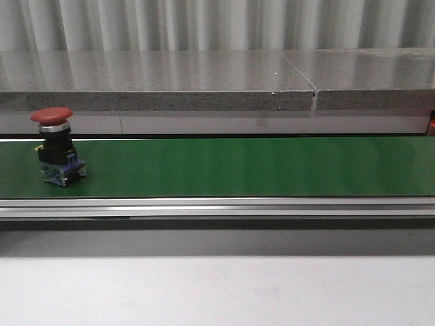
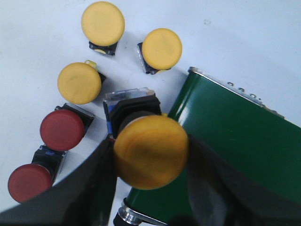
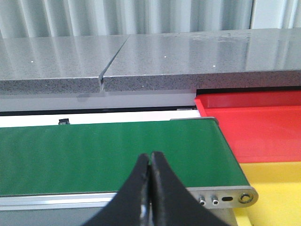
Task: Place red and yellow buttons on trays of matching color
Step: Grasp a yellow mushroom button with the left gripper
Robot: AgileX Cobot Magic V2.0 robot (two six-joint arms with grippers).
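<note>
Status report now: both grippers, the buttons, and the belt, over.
Left gripper shut on yellow button. Right gripper shut, empty, over green belt. One red button rides the belt; path clear.

I see the green conveyor belt point(image 1: 238, 166) carrying one red button point(image 1: 56, 145), upright near its left end. On the white table point(image 2: 244, 33) beside that end stand three yellow buttons point(image 2: 161, 49) and two more red ones point(image 2: 62, 129).

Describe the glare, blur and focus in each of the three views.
Front view: soft overall, pale sheen streaking the green conveyor belt; the red mushroom-head button is slightly fuzzy. Left wrist view: the yellow mushroom-head button between the dark fingers is blurred by closeness. Right wrist view: the shut right gripper looks soft; the grey stone ledge reflects light.
</note>
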